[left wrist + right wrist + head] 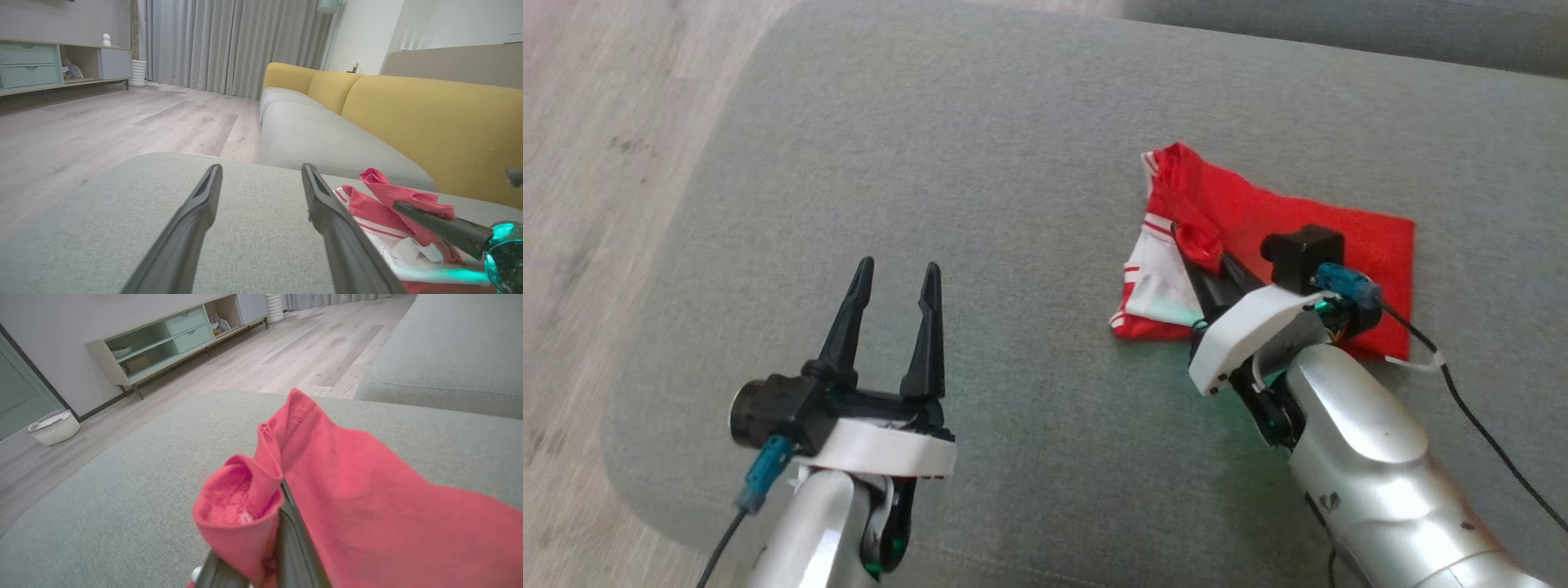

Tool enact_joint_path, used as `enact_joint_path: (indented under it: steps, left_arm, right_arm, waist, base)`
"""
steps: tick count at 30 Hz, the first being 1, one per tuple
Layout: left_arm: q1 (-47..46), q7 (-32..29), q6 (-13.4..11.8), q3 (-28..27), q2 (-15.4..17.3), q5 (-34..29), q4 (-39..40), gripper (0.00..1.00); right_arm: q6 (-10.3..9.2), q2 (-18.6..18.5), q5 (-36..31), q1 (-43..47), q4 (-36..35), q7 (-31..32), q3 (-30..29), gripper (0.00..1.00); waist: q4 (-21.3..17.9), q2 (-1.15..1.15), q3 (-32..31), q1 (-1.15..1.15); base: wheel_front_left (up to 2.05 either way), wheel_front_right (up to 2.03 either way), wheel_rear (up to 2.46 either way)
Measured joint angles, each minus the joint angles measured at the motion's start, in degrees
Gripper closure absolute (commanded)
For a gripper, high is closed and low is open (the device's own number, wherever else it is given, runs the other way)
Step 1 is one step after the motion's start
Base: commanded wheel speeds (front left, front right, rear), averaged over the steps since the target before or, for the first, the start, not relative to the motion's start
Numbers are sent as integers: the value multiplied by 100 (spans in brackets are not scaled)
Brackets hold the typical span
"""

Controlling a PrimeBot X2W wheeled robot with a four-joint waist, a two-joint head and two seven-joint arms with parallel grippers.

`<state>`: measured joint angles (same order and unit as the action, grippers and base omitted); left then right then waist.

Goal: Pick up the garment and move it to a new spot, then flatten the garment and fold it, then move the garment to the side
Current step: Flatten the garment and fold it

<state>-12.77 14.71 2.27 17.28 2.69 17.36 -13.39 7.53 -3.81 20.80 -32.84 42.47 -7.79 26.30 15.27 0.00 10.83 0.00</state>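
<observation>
The garment (1258, 220) is red with white striped parts and lies partly folded on the right of the grey cushion (980, 163). My right gripper (1202, 249) is shut on a bunched red fold of the garment (367, 498), lifting that fold off the rest. In the right wrist view the cloth drapes over my fingers (294, 539). My left gripper (894, 282) hovers open over bare cushion well left of the garment, nothing between its fingers (196, 212). The left wrist view has the garment (380, 204) at the lower right with the right gripper's dark finger (441, 226) in it.
The cushion's rounded edge drops to a wooden floor (596, 163) on the left. A yellow sofa back (429, 118) and further grey seats (327, 139) lie beyond. A low cabinet (171, 339) and a white basket (55, 426) stand by the wall.
</observation>
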Motion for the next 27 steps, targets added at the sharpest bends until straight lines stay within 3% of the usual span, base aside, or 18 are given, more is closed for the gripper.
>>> enact_joint_path:
  steps: [1,2,6,13,21,22,27]
  left_arm:
    - [-6,0,-1,15,0,30,0,0]
    - [-4,0,-4,32,0,35,-7,0]
    - [-2,0,-9,81,0,33,-78,0]
    - [15,0,29,-79,0,-38,-131,0]
    - [193,0,85,-332,0,-180,-103,0]
    - [300,0,89,-428,0,-181,-93,0]
    - [458,0,127,-616,0,-231,-24,0]
  right_arm:
    - [0,-1,49,0,46,-1,14,39]
    - [0,-4,65,0,92,-7,44,0]
    - [0,-11,245,-1,89,-79,326,0]
    - [0,-7,477,-59,-214,-387,550,0]
    - [0,-1,-563,-19,-271,-641,-954,0]
    - [0,-2,-881,138,-493,-644,-1352,0]
    - [0,1,-1411,1072,-1173,-657,-2030,0]
  waist:
    - [43,0,19,0]
    - [81,0,39,0]
    - [128,0,57,0]
    - [-137,0,-151,0]
    - [-685,0,-447,-1]
    - [-842,0,-513,-1]
    - [-1216,0,-635,-1]
  base:
    - [0,0,0]
    - [0,0,0]
    - [0,0,0]
    - [0,0,0]
    - [0,0,0]
    - [0,0,0]
    - [0,0,0]
